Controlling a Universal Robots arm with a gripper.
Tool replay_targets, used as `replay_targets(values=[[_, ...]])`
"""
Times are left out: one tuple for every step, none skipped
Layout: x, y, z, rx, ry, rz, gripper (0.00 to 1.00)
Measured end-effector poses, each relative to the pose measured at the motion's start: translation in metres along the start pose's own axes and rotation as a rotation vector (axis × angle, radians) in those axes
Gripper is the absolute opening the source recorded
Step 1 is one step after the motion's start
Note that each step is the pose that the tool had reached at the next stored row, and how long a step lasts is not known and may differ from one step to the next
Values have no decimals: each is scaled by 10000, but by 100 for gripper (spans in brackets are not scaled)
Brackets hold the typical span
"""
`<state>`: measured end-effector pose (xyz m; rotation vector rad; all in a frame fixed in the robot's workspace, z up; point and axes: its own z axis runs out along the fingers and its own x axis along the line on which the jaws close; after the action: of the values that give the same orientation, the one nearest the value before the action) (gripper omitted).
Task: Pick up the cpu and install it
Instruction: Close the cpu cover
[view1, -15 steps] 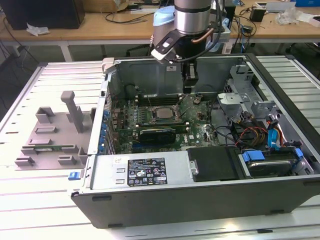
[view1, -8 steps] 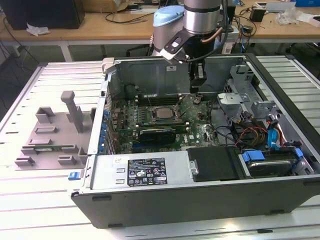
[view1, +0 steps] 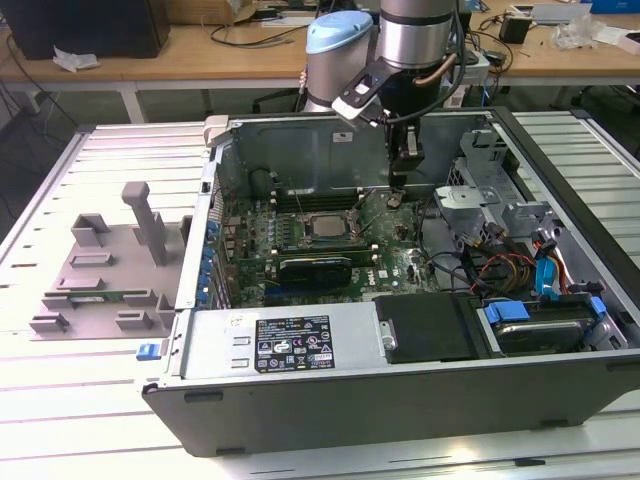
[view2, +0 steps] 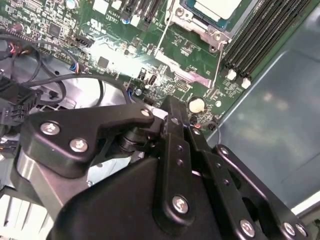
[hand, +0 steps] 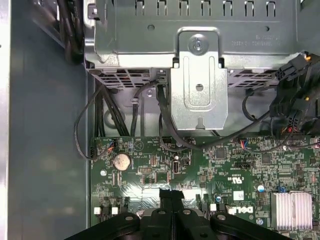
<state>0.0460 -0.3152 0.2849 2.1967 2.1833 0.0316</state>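
The gripper (view1: 396, 196), fingers pressed together and empty, hangs inside the open computer case (view1: 400, 400), between the cpu (view1: 325, 224) lying in its socket (view2: 196, 28) and the metal drive cage (view1: 462, 200).

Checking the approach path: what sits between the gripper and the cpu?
In the second wrist view, green motherboard with low components and the metal edge of the socket frame lie between the gripper and the cpu.
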Motion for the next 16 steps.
replay_targets(values=[[0,1,10,6,-1,-2,11],[1,2,18,12,-1,-2,11],[1,3,30,20,0,-3,11],[1,3,45,32,-1,-2,11],[2,4,59,42,0,-3,11],[2,6,81,60,0,-3,11],[2,8,105,78,0,-2,11],[3,10,126,90,0,-3,11],[3,10,151,103,-1,-2,11],[4,9,194,127,-2,-3,11],[5,10,245,167,0,-5,11],[5,16,265,191,-1,-4,11],[6,27,287,201,0,-4,11],[6,32,311,209,-2,-5,11],[7,31,356,216,-1,-3,11],[7,32,360,217,-3,-5,11]])
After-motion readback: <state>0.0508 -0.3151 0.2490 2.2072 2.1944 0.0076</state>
